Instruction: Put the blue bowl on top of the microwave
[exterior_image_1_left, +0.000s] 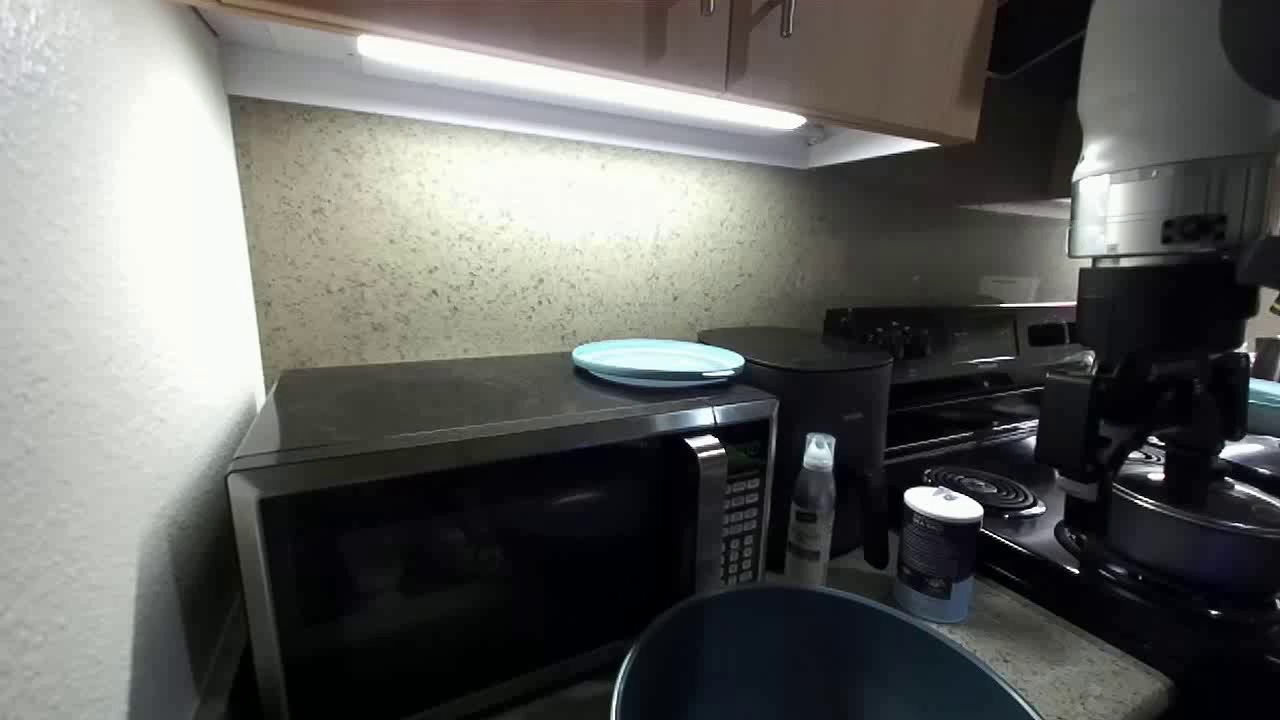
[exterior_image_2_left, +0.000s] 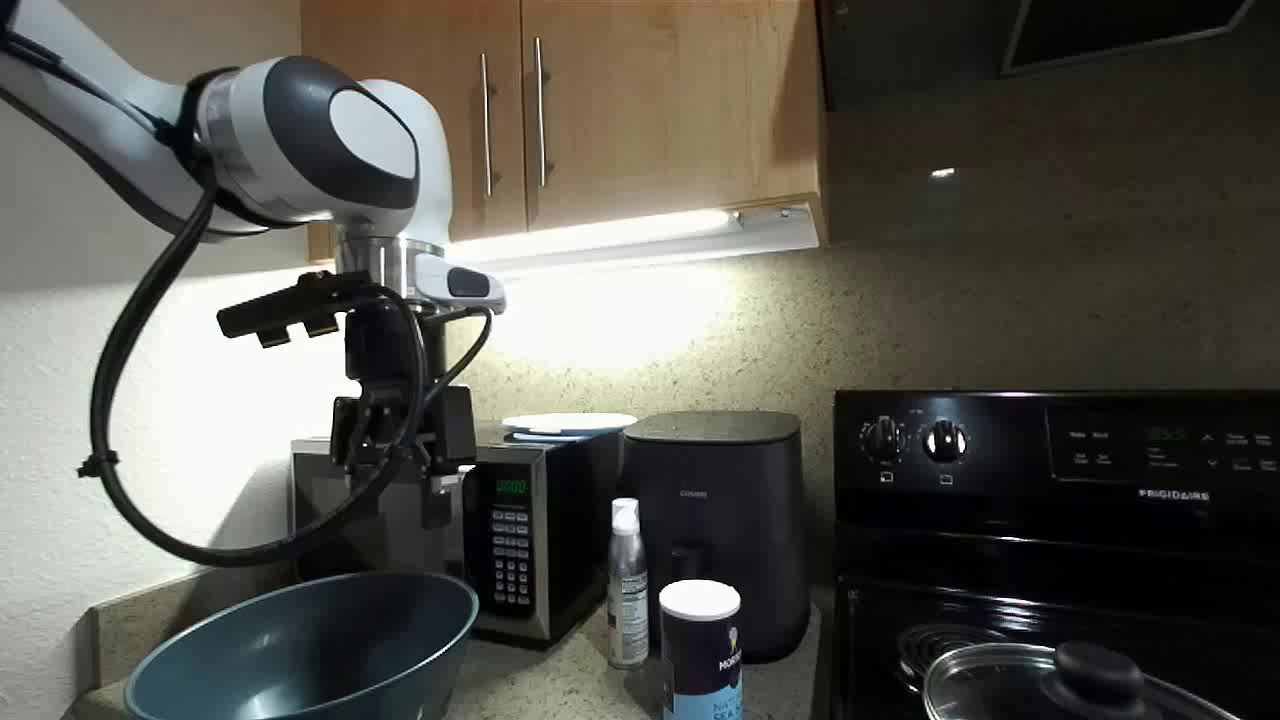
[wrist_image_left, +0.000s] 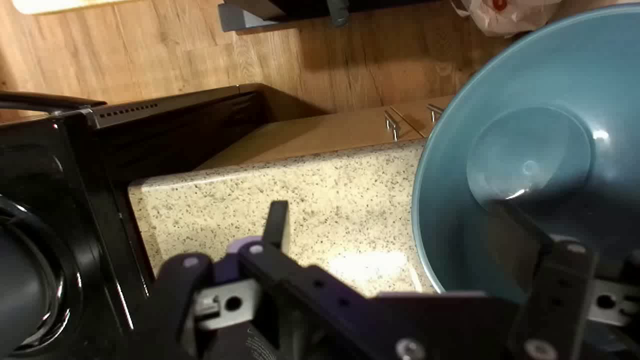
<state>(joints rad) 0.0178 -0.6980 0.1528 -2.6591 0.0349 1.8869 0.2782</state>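
Observation:
The blue bowl (exterior_image_2_left: 300, 655) rests on the counter in front of the microwave (exterior_image_2_left: 515, 540); its rim and inside also show at the bottom of an exterior view (exterior_image_1_left: 820, 660). My gripper (wrist_image_left: 390, 202) stands open, with nothing held. In the wrist view its left finger (wrist_image_left: 276, 225) lies over bare counter and its right finger over the inside of the bowl, so the near rim shows between them. In an exterior view the gripper (exterior_image_2_left: 400, 480) hangs above the bowl, fingers down and apart from it. The microwave's dark top (exterior_image_1_left: 430, 400) shows in an exterior view.
A flat pale-blue plate (exterior_image_1_left: 658, 360) lies on the microwave's right end. To its right stand a black appliance (exterior_image_1_left: 830, 430), a spray can (exterior_image_2_left: 628, 590) and a canister (exterior_image_2_left: 702, 650). A lidded pan (exterior_image_2_left: 1090, 680) sits on the stove. Cabinets (exterior_image_2_left: 670, 110) overhang the microwave.

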